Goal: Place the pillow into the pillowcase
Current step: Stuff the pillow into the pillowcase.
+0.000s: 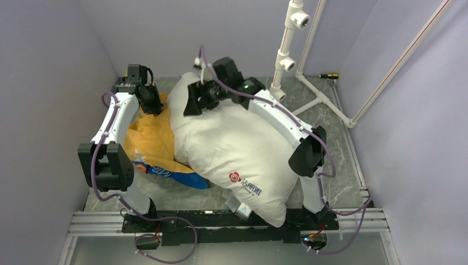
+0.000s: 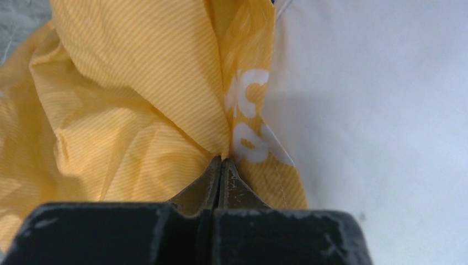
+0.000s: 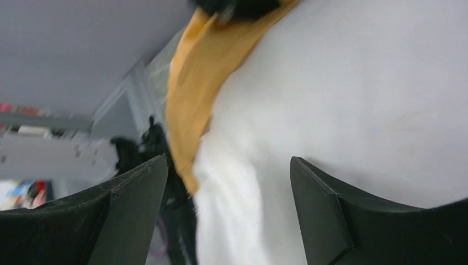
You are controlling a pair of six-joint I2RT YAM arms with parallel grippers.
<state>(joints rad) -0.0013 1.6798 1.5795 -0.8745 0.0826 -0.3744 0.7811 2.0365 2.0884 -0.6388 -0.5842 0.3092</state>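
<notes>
Bench (image 1: 342, 182): grey-green marbled top, aluminium rail (image 1: 94, 223) along the near edge.
On it:
- pillow (image 1: 232, 149), white, plump, lying diagonally from far centre to the near edge, logo end over the rail
- pillowcase (image 1: 152, 138), crumpled, orange side up, blue edge showing, left of the pillow and partly under it
- white pipe frame (image 1: 325, 102), standing far right
- screwdriver (image 1: 329, 76), far right corner, yellow-and-black handle
</notes>
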